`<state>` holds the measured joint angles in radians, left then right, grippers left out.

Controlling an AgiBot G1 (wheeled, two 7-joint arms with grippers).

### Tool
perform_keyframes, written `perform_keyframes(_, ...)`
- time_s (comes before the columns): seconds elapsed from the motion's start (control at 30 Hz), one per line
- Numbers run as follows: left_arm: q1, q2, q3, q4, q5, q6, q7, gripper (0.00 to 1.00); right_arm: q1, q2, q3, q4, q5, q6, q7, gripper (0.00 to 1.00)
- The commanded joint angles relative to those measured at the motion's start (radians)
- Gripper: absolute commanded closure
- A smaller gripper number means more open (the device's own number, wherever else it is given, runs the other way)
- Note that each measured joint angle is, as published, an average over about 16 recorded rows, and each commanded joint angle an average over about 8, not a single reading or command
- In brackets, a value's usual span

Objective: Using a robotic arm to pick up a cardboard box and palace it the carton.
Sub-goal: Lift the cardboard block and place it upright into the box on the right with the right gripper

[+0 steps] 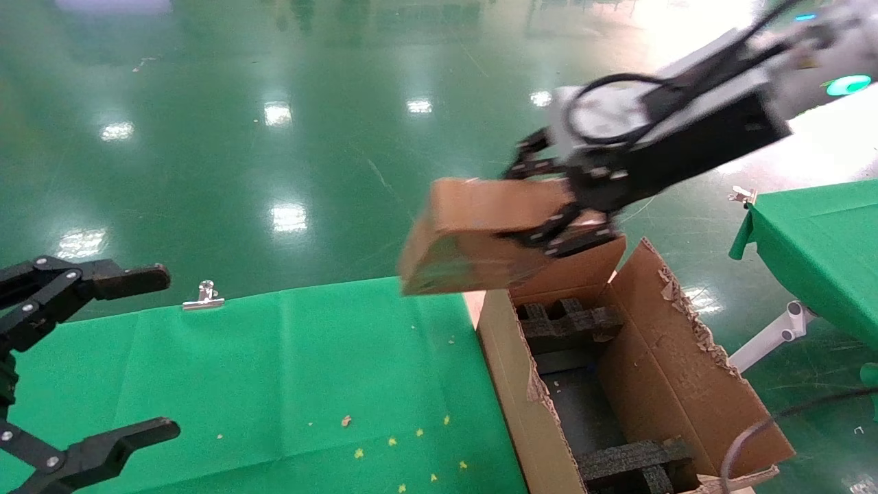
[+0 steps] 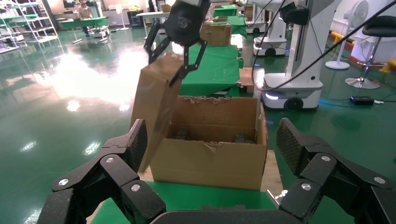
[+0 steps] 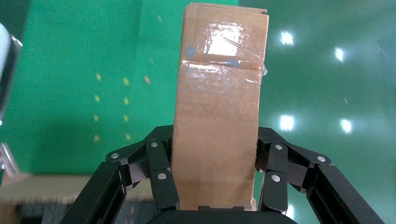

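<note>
- Head view: the right end effector (image 1: 559, 216) is clamped on the cardboard box (image 1: 473, 237), held in the air above the far corner of the carton (image 1: 686, 384). Pick-up is done; lowering and release remain. The left end effector (image 1: 82, 357) is spread wide, idle over the bench (image 1: 288, 370) beside the carton.
- Left wrist view: the cardboard box (image 2: 156, 105) hangs tilted beside the carton (image 2: 210, 158).
- Right wrist view: both fingers (image 3: 161, 175) press the box's (image 3: 219, 107) sides.

Cardboard box (image 1: 473, 233) matt brown paperboard, scuffed, glossy clear tape on seam. Carton (image 1: 658, 357) beneath it rough corrugated, ragged torn edges, coarse black foam (image 1: 569, 319) inside. Beside carton, green cloth (image 1: 274, 384) matt; floor (image 1: 274, 103) glossy green.
</note>
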<state>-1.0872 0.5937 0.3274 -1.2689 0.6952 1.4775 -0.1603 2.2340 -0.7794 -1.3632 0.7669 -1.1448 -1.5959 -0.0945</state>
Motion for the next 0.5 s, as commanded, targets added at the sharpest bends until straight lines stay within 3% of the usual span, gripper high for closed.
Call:
perform_keyframes(0.03, 0.0, 0.0, 0.0, 0.0, 0.0, 0.0, 0.0, 0.0, 0.027, 0.023, -0.025, -0.009, 0.006, 0.0, -0.009, 1.0)
perform_keyframes(0.5, 0.0, 0.0, 0.0, 0.0, 0.0, 0.0, 0.0, 0.0, 0.21, 0.18, -0.252, -0.138, -0.038, -0.002, -0.113, 1.0)
